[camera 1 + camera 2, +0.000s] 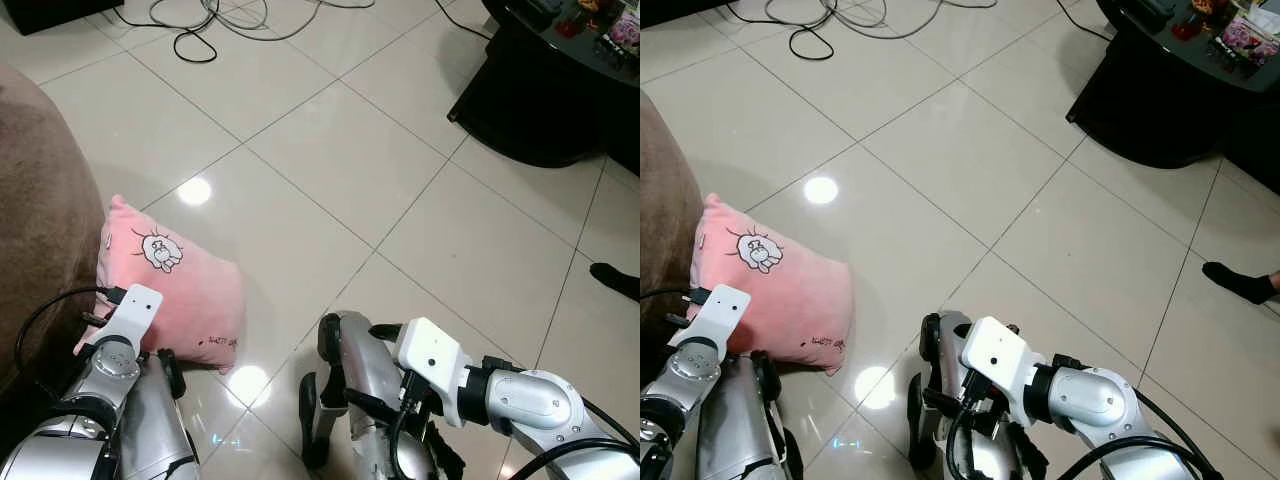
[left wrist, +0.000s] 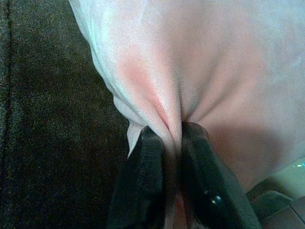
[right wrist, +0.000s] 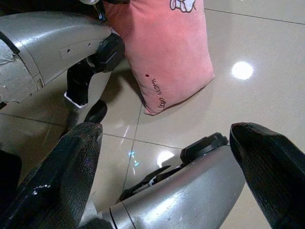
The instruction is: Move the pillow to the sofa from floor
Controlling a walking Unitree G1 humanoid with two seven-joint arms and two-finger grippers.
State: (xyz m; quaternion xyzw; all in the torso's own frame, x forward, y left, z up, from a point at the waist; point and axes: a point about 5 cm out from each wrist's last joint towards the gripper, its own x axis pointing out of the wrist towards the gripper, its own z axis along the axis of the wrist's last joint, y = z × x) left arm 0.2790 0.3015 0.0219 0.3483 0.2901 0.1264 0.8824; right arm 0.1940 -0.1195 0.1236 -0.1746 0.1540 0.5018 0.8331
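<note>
We see the brown sofa [image 1: 35,230] filling the left edge of the left eye view, and the pale tiled floor [image 1: 330,150] spreading across the rest of it, with a dark low table [image 1: 540,100] at the upper right and loose cables [image 1: 200,25] along the top. The pink pillow [image 1: 175,285] stands on the floor at the lower left of the frame, leaning against the sofa's side, its long axis running from upper left to lower right and its printed cartoon face toward the upper end. The relation that we judge to govern the coming move is this: the sofa lies directly to the left of the pillow and touches it, so the pillow need only be lifted and carried leftward over the sofa's edge. The left arm is the nearer one, reaching up from the bottom left corner to the pillow's near edge, wrist tilted toward the sofa. In the left wrist view, the left gripper [image 2: 171,143] has its two black fingers pressed together on a bunched fold of the pink cloth, with the dark sofa fabric just beside it. The right arm is bent low across the bottom centre of the frame, well apart from the pillow; in the right wrist view, the right gripper [image 3: 164,157] has its fingers spread wide and holds nothing. A person's dark-socked foot [image 1: 615,282] shows at the right edge.
</note>
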